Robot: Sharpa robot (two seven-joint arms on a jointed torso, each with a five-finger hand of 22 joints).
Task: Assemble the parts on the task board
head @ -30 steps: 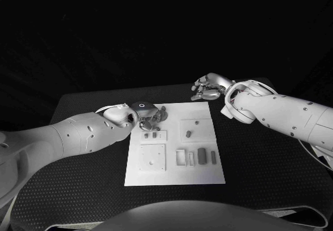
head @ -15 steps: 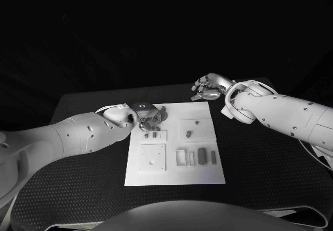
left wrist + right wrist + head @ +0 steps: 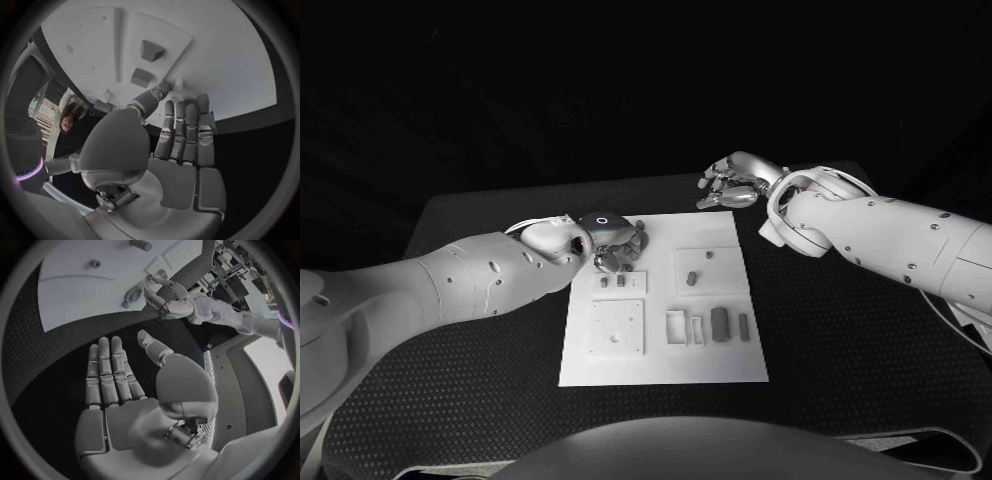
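Black table [image 3: 473, 215]; empty, spread robot hand [image 3: 134, 390].

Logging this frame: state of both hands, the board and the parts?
left hand: over the task board's far left corner, fingers partly curled, nothing visibly held.
right hand: off the board beyond its far right corner, holding nothing, fingers apart.
task board: flat on the table.
parts: lying on the board, untouched.
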